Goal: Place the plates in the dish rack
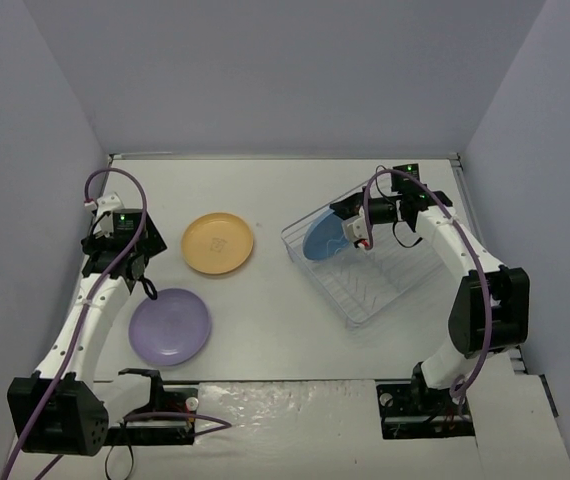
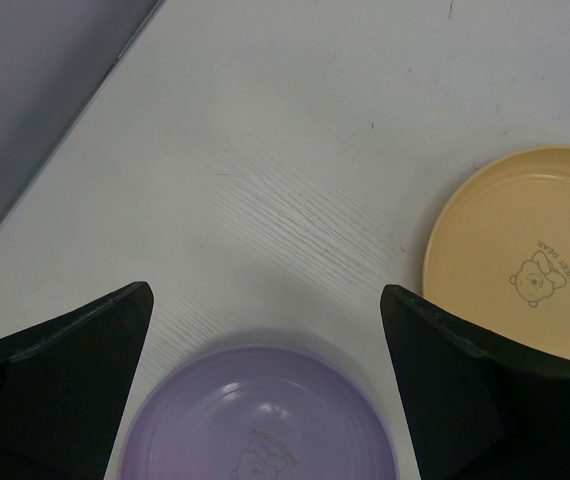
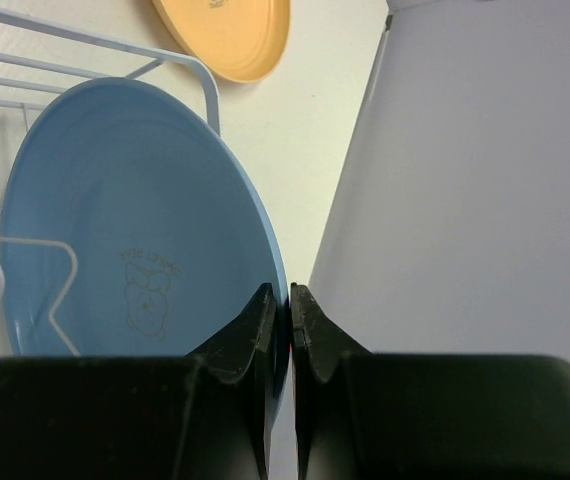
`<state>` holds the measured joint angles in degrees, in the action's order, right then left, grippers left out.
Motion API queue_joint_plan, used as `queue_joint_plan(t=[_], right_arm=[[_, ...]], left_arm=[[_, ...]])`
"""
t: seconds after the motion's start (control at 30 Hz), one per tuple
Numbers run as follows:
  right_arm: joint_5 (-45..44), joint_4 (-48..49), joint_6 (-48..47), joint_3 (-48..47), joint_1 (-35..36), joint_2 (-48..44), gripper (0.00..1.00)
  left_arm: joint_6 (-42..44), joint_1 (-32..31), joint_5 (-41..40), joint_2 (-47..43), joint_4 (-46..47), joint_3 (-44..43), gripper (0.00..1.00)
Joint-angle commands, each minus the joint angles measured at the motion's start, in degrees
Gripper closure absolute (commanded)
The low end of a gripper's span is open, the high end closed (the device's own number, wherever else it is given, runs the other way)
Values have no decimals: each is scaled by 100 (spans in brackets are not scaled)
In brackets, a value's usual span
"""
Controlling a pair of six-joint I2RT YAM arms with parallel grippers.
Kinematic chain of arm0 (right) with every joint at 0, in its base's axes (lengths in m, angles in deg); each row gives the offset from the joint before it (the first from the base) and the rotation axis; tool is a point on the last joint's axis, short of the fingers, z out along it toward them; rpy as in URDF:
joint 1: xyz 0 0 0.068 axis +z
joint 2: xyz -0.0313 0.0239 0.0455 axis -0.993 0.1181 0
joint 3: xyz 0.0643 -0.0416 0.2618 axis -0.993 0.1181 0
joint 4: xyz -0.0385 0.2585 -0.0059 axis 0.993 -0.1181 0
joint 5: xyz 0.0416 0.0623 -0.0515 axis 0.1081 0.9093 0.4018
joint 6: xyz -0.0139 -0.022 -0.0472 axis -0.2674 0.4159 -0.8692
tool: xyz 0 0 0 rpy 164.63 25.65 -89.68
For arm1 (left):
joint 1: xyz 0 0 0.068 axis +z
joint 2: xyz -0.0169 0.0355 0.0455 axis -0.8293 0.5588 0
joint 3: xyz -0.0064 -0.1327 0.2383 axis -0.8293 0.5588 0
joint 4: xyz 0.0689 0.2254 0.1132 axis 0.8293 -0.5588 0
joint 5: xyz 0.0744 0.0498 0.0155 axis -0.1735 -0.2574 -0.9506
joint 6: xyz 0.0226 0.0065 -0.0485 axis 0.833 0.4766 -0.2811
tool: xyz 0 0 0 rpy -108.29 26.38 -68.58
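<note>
Over the rack's (image 1: 390, 290) left end, your right gripper (image 3: 290, 300) pinches the blue plate (image 3: 135, 240).
Your right fingers are clamped shut on that plate's rim, and it stands tilted inside the rack, at the end nearest the orange plate (image 1: 217, 243). Your left gripper (image 2: 265, 300) hangs with its fingers spread wide and nothing between them, over bare table beyond the purple plate. Both those plates lie flat on the table (image 1: 265, 190), apart from the rack.

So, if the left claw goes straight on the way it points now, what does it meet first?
Probably the bare table just beyond the purple plate.
</note>
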<state>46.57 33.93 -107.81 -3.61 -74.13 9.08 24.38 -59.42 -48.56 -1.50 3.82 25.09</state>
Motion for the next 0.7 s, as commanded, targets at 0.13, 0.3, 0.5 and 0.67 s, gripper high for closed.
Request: queue_joint_plan(t=[0.13,0.3,0.5,0.67], right_arm=[[239,-449,-1319,-210,114,-3,62],[239,-636,-1266,-322,119,-191,18],[218,-1060,-1092,-611,102,-540,0],[-200,766,2985,-831,268,-1049,0]], left_arm=[[55,27,20,321,127,-516,3],[24,23,162,665,117,-707,3],[-2,23,266,1253,87,-1005,3],[48,15,416,1951,-14,-1476,3]])
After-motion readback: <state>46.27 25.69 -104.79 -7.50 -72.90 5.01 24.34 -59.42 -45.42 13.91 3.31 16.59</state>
